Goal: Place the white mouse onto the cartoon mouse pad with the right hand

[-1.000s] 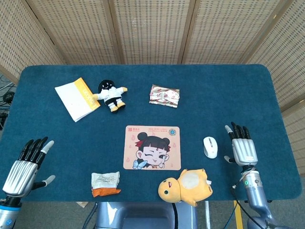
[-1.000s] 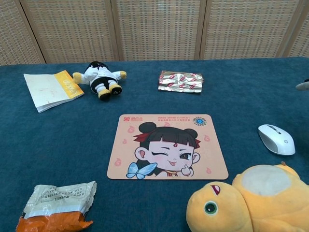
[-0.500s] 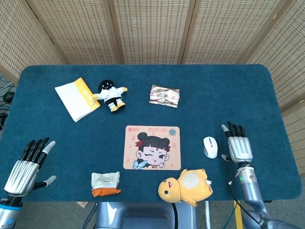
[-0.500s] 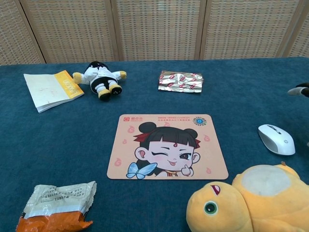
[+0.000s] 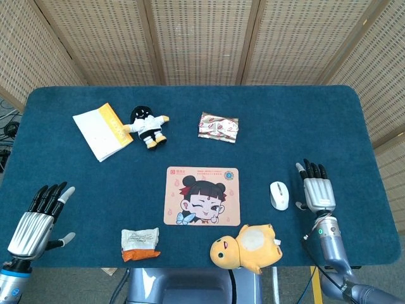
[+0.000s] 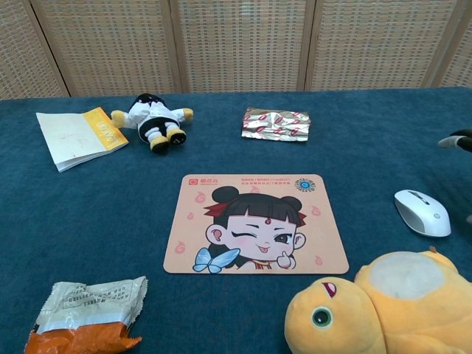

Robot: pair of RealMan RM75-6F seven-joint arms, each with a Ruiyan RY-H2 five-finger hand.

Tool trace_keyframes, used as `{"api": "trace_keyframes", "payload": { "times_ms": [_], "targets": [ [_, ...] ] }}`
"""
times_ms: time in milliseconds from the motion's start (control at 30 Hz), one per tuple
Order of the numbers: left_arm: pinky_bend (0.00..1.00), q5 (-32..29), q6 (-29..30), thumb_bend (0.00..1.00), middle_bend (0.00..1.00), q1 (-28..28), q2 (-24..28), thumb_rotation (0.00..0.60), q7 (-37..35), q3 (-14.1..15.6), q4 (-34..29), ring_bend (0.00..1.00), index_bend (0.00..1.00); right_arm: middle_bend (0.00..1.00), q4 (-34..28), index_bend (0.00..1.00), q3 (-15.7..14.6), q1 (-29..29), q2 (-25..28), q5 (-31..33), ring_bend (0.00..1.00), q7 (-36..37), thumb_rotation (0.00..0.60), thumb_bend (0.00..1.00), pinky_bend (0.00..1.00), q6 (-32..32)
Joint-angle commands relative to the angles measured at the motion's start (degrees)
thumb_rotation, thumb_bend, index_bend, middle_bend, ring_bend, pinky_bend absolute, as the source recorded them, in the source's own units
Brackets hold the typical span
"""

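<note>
Head view: dark blue table (image 5: 304, 114) backed by woven wicker panels (image 5: 202, 38). Right hand (image 5: 315, 191) spread, holding nothing, just right of white mouse (image 5: 278, 195), not touching it. Mouse sits on the cloth right of cartoon mouse pad (image 5: 202, 196), apart from it. Left hand (image 5: 39, 218) spread and empty at near-left edge.

Bare strip of blue desk (image 5: 253, 158) between mouse (image 5: 278, 195) and mouse pad (image 5: 202, 196), yellow plush toy (image 5: 247, 246) crowding just below that strip, right hand (image 5: 314, 192) just beside the mouse with fingers spread, foil packet (image 5: 218, 126) well clear beyond the pad.
</note>
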Motion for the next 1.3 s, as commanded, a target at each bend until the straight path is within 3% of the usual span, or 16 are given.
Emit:
{"api": "trace_keyframes", "payload": {
  "times_ms": [33, 567, 1300],
  "targets": [
    [0.00, 0.11, 0.02, 0.05, 0.00, 0.04, -0.07, 0.600, 0.04, 0.11, 0.03, 0.00, 0.00, 0.00, 0.22, 0.00, -0.08, 0.14, -0.43, 0.02, 0.00, 0.25, 0.600, 0.00, 0.00, -0.04],
    [0.00, 2.09, -1.75, 0.05, 0.00, -0.47, -1.25, 0.600, 1.93, 1.86, 0.37, 0.00, 0.00, 0.00, -0.08, 0.00, 0.34, 2.15, -3.16, -0.44, 0.00, -0.51, 0.600, 0.00, 0.00, 0.61],
    [0.00, 1.00, -0.68, 0.05, 0.00, -0.41, -0.74, 0.600, 0.72, 0.92, 0.15, 0.00, 0.00, 0.00, -3.18, 0.00, 1.45, 4.76, -4.48, 0.28, 0.00, -3.40, 0.600, 0.00, 0.00, 0.88]
  ]
}}
